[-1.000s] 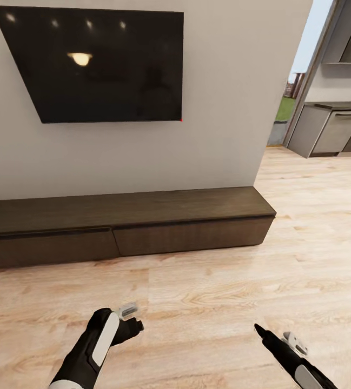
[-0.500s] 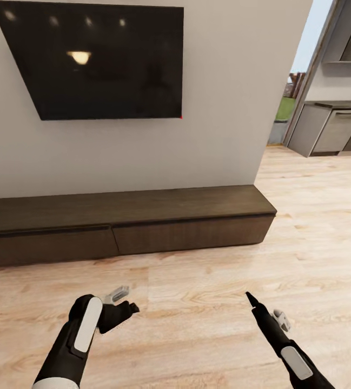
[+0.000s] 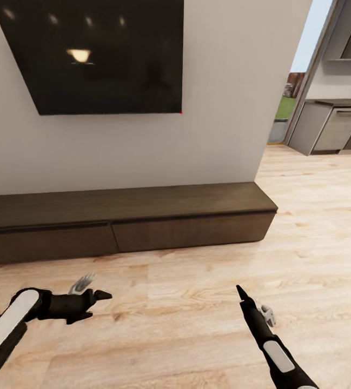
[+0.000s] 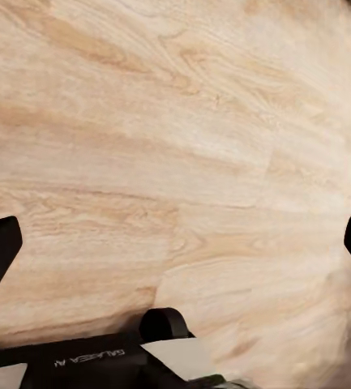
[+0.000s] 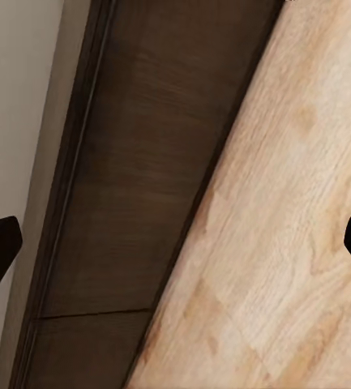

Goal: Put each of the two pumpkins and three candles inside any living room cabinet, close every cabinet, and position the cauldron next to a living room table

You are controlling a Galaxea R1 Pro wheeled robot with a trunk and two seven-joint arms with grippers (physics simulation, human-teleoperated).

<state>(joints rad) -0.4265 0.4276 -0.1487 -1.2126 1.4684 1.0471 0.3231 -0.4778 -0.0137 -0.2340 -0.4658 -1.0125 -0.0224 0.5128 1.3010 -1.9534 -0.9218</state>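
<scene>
The low dark-brown cabinet [image 3: 143,216] runs along the white wall, and both its drawer fronts sit flush and shut. My left gripper [image 3: 99,296] hovers over the wood floor in front of the cabinet's left half. Its fingers stand wide apart in the left wrist view [image 4: 175,243], with nothing between them. My right gripper [image 3: 242,294] points toward the cabinet's right half. The right wrist view shows it open [image 5: 175,243], with the cabinet front [image 5: 143,162] ahead. The pumpkins, candles, cauldron and table are out of view.
A large black TV [image 3: 99,54] hangs on the wall above the cabinet. Light wood floor [image 3: 197,302] spreads between me and the cabinet. At the right, an opening leads to grey kitchen units [image 3: 332,129].
My left arm has swung out to the left and now lies more level. The right arm has reached further forward toward the cabinet. The view has shifted slightly.
</scene>
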